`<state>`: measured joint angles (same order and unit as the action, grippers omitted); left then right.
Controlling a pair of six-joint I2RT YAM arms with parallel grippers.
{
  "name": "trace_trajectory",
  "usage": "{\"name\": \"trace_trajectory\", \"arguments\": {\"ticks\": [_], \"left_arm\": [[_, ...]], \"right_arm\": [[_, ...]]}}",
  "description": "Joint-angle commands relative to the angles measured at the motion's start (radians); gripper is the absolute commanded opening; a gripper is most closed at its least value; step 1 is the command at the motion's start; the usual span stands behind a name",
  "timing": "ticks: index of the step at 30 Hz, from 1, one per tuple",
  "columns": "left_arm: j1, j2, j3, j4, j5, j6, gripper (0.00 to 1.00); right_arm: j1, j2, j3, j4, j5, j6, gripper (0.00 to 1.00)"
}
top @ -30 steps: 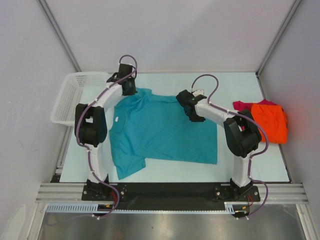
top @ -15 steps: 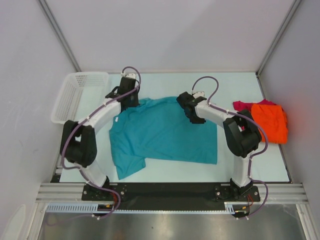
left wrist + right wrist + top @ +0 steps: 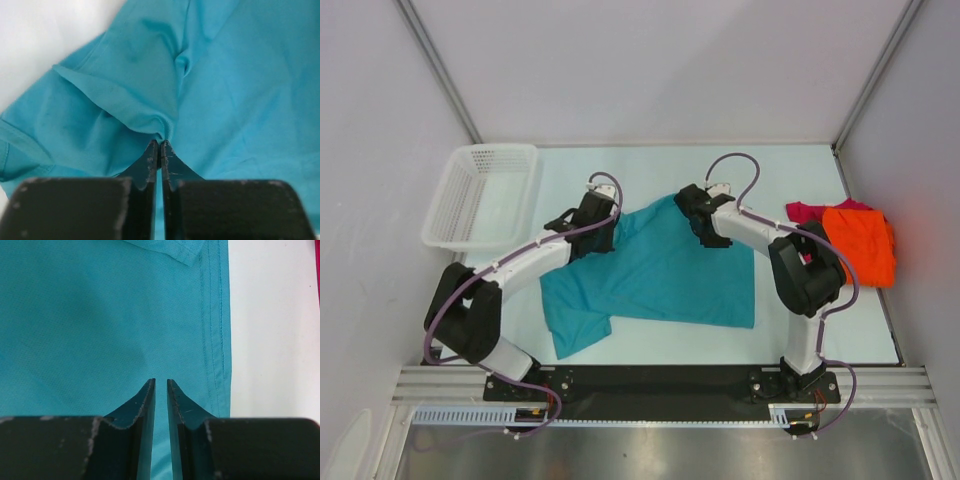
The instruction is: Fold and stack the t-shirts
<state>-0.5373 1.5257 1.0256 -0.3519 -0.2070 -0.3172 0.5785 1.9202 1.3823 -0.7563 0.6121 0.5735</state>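
Observation:
A teal-blue t-shirt [image 3: 665,285] lies spread in the middle of the table, its far-left part lifted and drawn inward. My left gripper [image 3: 603,232] is shut on a bunched fold of this shirt [image 3: 125,95]; the cloth puckers right at the fingertips [image 3: 159,146]. My right gripper [image 3: 706,230] sits low over the shirt's far-right part [image 3: 75,315], beside a stitched hem [image 3: 216,340]. Its jaws stand a narrow gap apart [image 3: 160,382] with flat cloth showing behind them. An orange t-shirt [image 3: 862,245] lies on a magenta-red one [image 3: 805,211] at the right.
A white mesh basket [image 3: 480,195] stands at the far-left corner of the pale table [image 3: 790,170]. Grey walls close in the back and both sides. Bare table [image 3: 272,340] shows just right of the teal hem.
My left gripper has travelled from the shirt's far-left corner toward the near right, dragging that part of the teal shirt inward. The right arm has barely moved.

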Motion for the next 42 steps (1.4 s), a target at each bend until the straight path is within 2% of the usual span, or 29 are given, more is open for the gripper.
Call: {"name": "trace_trajectory", "arguments": {"ticks": [1, 2, 5, 6, 13, 20, 28, 42], "left_arm": [[-0.001, -0.019, 0.011, -0.015, -0.044, -0.051, 0.23], [-0.001, -0.006, 0.024, -0.022, -0.055, -0.052, 0.51], [-0.001, 0.025, 0.089, -0.045, -0.092, -0.051, 0.76], [0.0, 0.057, 0.129, -0.051, -0.106, -0.042, 0.77], [0.01, 0.252, 0.321, -0.076, -0.131, -0.031, 0.77], [0.101, 0.346, 0.416, -0.087, -0.094, -0.056, 0.72], [0.207, 0.332, 0.393, -0.099, -0.054, -0.065, 0.7], [0.214, 0.286, 0.278, -0.079, 0.0, -0.092, 0.67]], "right_arm": [[0.004, -0.059, -0.017, 0.009, 0.018, 0.022, 0.21], [0.004, -0.061, -0.019, 0.008, 0.017, 0.022, 0.21], [0.004, -0.066, -0.017, 0.005, 0.017, 0.023, 0.21], [0.004, -0.066, -0.016, 0.005, 0.018, 0.025, 0.21], [0.004, -0.075, -0.014, -0.015, 0.031, 0.023, 0.21], [-0.005, -0.095, -0.025, -0.032, 0.055, 0.014, 0.21], [0.003, -0.07, -0.006, -0.031, 0.044, 0.012, 0.21], [0.023, -0.05, -0.002, -0.044, 0.051, 0.026, 0.21]]}}
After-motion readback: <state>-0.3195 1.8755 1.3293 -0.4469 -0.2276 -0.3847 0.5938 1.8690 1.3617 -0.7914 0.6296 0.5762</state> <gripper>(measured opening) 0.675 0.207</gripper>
